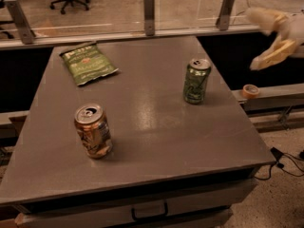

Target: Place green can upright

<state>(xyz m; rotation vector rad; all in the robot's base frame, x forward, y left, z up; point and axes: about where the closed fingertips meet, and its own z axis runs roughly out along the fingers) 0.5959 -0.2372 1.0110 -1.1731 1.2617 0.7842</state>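
You'll find the green can [197, 81] standing upright on the desk [152, 127], near its right edge, with nothing touching it. The gripper [253, 39] hangs right of the can and higher, out past the desk and well apart from it, spread wide and holding nothing.

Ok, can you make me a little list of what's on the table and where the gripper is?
green can: standing upright, right side of the table, nothing touching it
brown can: upright, front left
chip bag: lying flat, back left
gripper: open, up in the air past the table's right edge, apart from the green can
table: grey flat top
task: looks done, the green can stands on its own
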